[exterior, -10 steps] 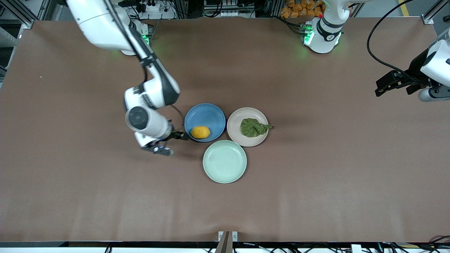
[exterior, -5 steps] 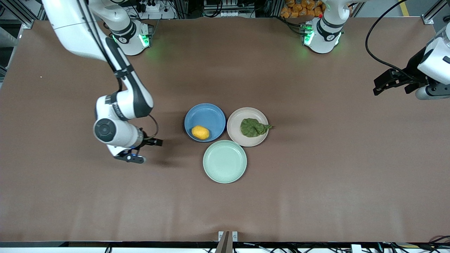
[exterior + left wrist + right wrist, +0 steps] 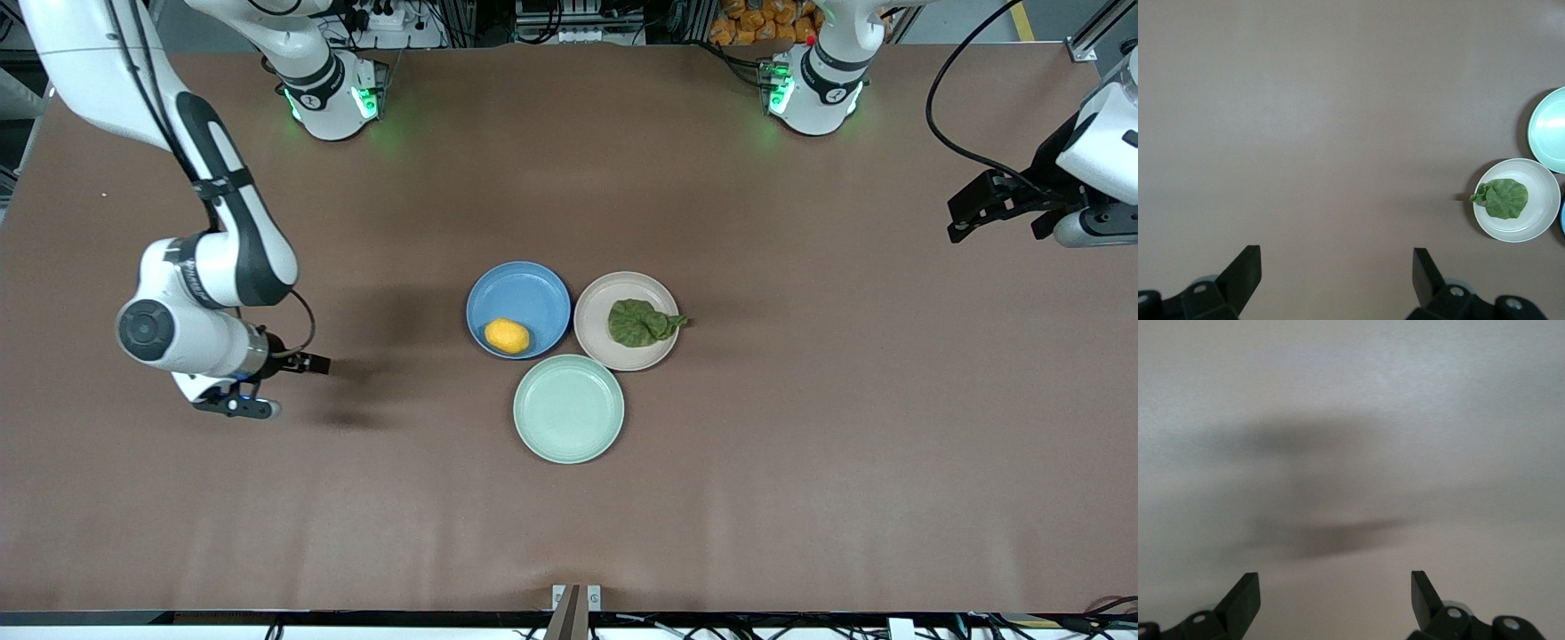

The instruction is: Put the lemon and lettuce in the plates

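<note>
The lemon [image 3: 507,335] lies in the blue plate [image 3: 524,286]. The lettuce [image 3: 637,323] lies on the beige-pink plate [image 3: 622,354], its stem tip over the rim toward the left arm's end. The lettuce [image 3: 1501,198] and that plate [image 3: 1515,231] also show in the left wrist view. My right gripper [image 3: 277,386] is open and empty, low over bare table toward the right arm's end, well apart from the blue plate. It shows open over bare table in the right wrist view [image 3: 1335,597]. My left gripper [image 3: 969,218] is open and empty [image 3: 1336,273], up at the left arm's end, waiting.
A pale mint-green plate [image 3: 568,409] stands empty, nearer to the front camera than the other two plates and touching them. It also shows in the left wrist view [image 3: 1551,127]. The brown table runs bare around the three plates.
My right gripper has drawn away from the blue plate toward the right arm's end of the table, open. The lemon stays in the blue plate. The left arm has hardly moved.
</note>
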`<act>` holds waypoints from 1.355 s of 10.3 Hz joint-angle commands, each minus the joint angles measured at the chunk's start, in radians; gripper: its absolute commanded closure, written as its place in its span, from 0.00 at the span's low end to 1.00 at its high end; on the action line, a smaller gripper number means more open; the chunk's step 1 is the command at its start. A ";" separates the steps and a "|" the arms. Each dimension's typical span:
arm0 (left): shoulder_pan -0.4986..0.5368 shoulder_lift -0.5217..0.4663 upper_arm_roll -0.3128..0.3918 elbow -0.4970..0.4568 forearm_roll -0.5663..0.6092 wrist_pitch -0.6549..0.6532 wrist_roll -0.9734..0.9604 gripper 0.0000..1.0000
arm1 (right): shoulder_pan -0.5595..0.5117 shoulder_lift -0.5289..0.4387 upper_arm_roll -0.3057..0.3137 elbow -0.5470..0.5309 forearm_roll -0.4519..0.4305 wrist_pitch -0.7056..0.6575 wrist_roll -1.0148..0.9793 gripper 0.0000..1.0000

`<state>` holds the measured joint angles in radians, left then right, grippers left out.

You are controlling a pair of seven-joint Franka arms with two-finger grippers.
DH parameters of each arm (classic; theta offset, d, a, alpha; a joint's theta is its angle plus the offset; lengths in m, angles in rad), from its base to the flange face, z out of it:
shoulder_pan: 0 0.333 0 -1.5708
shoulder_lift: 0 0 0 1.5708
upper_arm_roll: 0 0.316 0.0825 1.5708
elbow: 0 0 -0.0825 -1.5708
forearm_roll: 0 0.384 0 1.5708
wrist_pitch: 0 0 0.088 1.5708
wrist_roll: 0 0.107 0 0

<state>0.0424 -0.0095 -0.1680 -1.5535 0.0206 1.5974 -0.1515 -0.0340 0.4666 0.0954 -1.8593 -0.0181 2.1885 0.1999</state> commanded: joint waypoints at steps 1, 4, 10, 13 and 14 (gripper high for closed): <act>-0.018 0.017 0.025 0.029 0.022 -0.007 0.017 0.00 | -0.020 -0.121 0.029 -0.142 -0.054 0.045 -0.005 0.00; -0.021 0.017 0.025 0.036 0.019 -0.007 0.015 0.00 | -0.020 -0.305 0.041 -0.286 -0.055 0.047 -0.005 0.00; -0.019 0.010 0.031 0.039 0.051 -0.010 0.013 0.00 | -0.014 -0.437 0.050 -0.087 -0.057 -0.172 -0.040 0.00; -0.018 0.010 0.027 0.039 0.053 -0.010 0.015 0.00 | -0.017 -0.437 0.047 0.087 -0.045 -0.304 -0.118 0.00; -0.018 0.010 0.027 0.039 0.053 -0.010 0.015 0.00 | -0.018 -0.436 0.047 0.154 -0.042 -0.388 -0.125 0.00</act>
<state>0.0336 -0.0019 -0.1456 -1.5298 0.0504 1.5973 -0.1515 -0.0383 0.0219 0.1340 -1.7965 -0.0594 1.8946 0.1042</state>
